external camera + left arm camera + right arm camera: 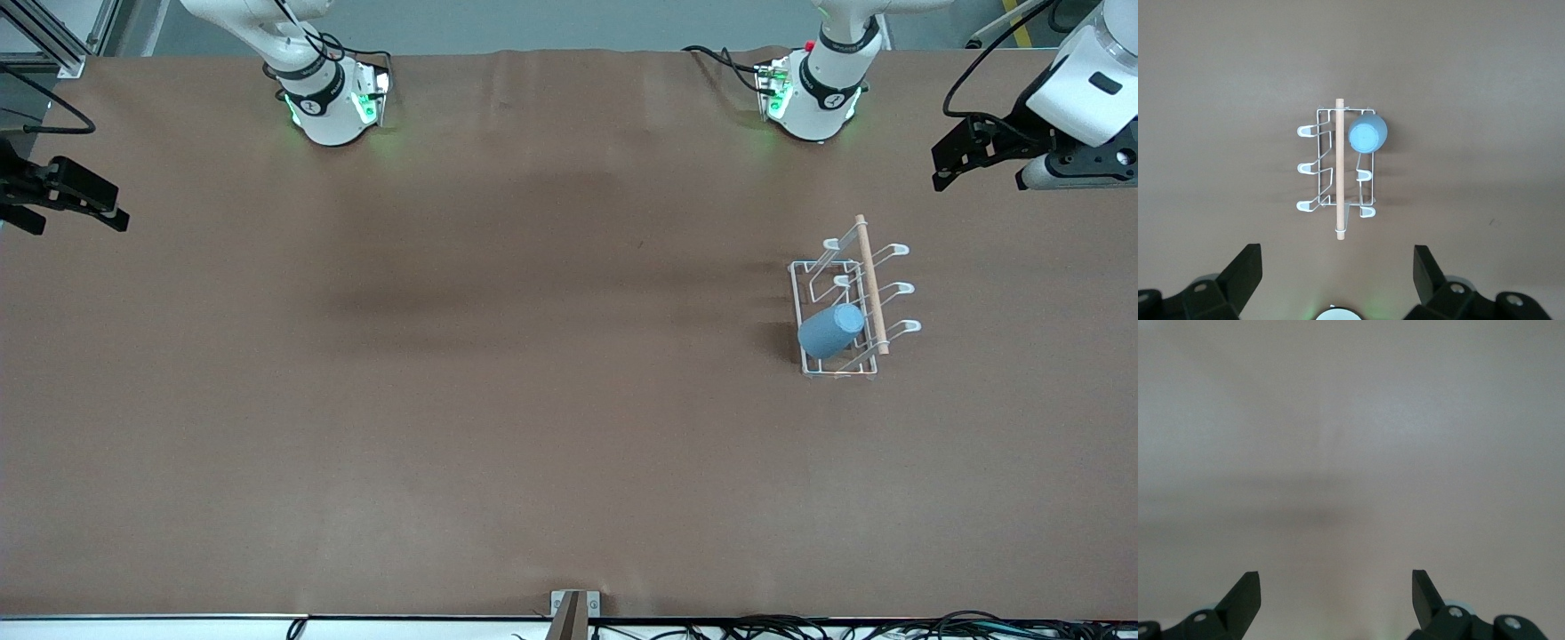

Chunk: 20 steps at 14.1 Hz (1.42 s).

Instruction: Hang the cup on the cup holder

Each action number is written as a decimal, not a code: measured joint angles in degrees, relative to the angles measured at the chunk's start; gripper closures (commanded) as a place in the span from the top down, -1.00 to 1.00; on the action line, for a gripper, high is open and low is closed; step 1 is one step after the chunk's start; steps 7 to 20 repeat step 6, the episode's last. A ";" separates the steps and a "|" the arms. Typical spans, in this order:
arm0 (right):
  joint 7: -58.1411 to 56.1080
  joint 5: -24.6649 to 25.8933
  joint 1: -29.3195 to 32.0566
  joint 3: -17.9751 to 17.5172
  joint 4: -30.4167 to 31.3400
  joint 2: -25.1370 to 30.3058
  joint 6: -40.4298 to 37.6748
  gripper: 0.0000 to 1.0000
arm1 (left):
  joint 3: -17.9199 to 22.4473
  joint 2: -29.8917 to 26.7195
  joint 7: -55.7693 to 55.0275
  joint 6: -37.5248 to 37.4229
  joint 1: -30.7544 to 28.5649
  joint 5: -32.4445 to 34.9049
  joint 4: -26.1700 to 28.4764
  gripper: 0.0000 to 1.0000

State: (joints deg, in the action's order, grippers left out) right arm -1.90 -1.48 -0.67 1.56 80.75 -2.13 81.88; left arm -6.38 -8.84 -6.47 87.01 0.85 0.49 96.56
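Observation:
The white wire cup holder (pixel 871 284) with its wooden top rod stands on the brown table toward the left arm's end. The light-blue cup (pixel 831 331) sits tilted, mouth down, over a prong at the rack end nearer the front camera. In the left wrist view the cup (pixel 1367 133) shows its closed bottom beside the rod of the cup holder (pixel 1339 173). My left gripper (pixel 956 164) is up in the air, apart from the rack, open and empty (pixel 1336 257). My right gripper (pixel 80 213) waits over the right arm's end of the table, open and empty (pixel 1336 577).
The brown table cover (pixel 498 373) spreads across the view. The two arm bases (pixel 333 98) stand along the edge farthest from the front camera. A small metal bracket (pixel 573 604) and cables lie at the edge nearest it.

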 measured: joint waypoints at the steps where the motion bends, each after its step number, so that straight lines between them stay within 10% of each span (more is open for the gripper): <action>1: 0.00 0.00 0.00 0.00 0.02 -0.01 0.00 1.00 | 0.00 0.00 0.06 0.03 -0.16 0.00 0.00 1.00; 20: 0.02 0.00 0.00 0.06 0.04 -0.03 0.01 1.00 | 0.00 0.77 0.07 0.76 -0.21 0.00 -0.91 1.00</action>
